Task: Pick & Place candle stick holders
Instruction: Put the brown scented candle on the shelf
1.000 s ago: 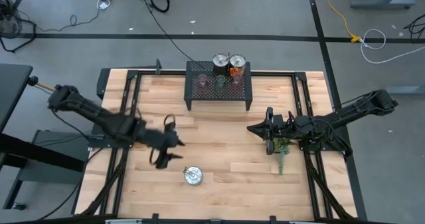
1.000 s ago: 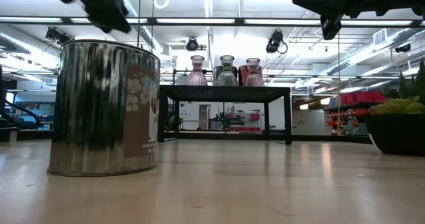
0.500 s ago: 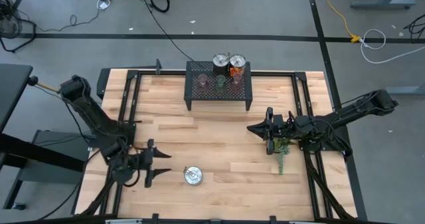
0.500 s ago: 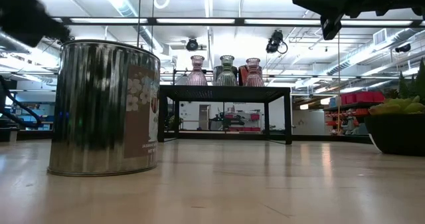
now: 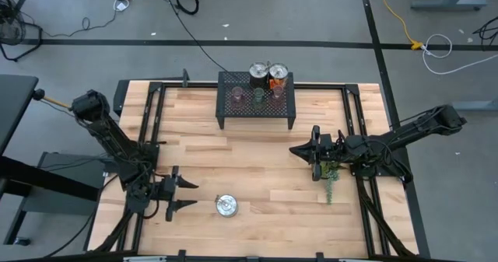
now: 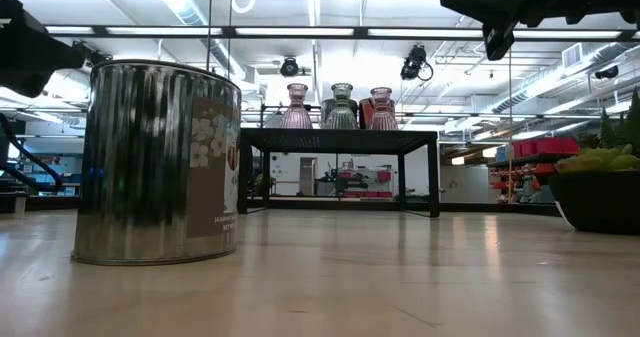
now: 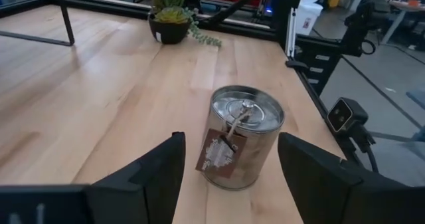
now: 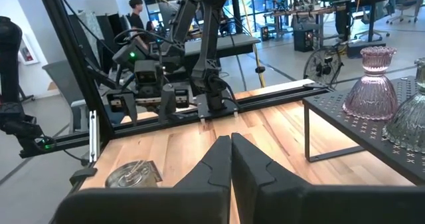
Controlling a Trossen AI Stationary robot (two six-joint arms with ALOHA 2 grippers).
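Three candle stick holders stand on a black mesh stand [image 5: 257, 100] at the table's far middle: a pinkish one [image 5: 237, 96], a pale green one [image 5: 257, 97] and a pinkish one [image 5: 278, 96]. They also show in the low view [image 6: 297, 107] [image 6: 342, 105] [image 6: 381, 108]. My left gripper [image 5: 182, 193] is open and empty at the near left, pointing at a silvery tin [image 7: 242, 141] that stands between and beyond its fingers. My right gripper [image 5: 294, 149] is shut and empty, right of the table's middle, above the wood.
Two tins [image 5: 268, 72] stand behind the holders on the stand. The lone tin [image 5: 226, 206] stands on the table near its front edge. A potted plant [image 5: 331, 172] sits under my right arm. The table's middle is bare wood [image 5: 249, 161].
My left gripper has drawn back from the table's middle left toward the left and near edges and turned, staying open. It has hardly moved in the last half second.
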